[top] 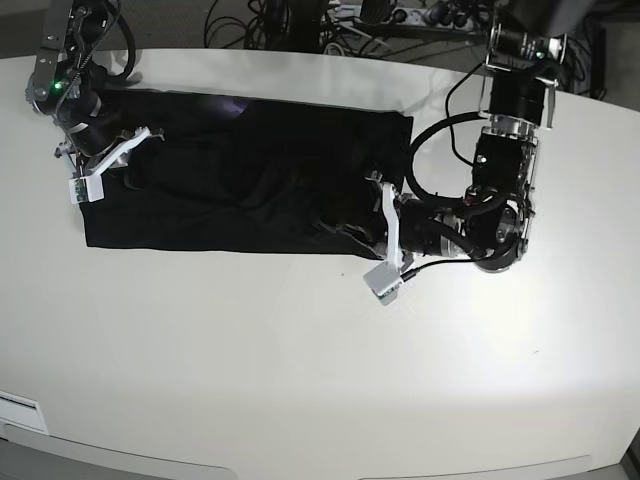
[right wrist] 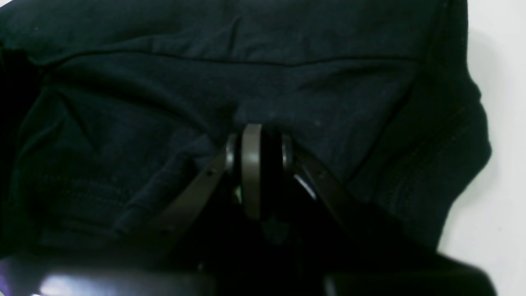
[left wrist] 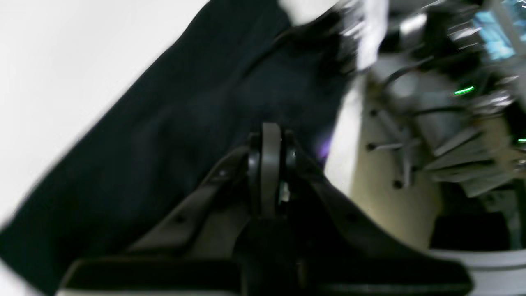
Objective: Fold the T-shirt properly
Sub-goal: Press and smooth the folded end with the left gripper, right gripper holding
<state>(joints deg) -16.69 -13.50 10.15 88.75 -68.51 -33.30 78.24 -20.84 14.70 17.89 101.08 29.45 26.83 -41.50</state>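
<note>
Under me spreads a broad white surface (top: 300,360) with a rounded front edge, brightly lit and glossy toward my left, while beyond its far edge a dark floor (top: 170,25) holds tangled black cables (top: 300,25) and a power strip (top: 400,15).

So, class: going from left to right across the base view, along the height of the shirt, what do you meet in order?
right gripper at the shirt's left end → black T-shirt lying flat → left gripper at its right edge → bare white table
</note>
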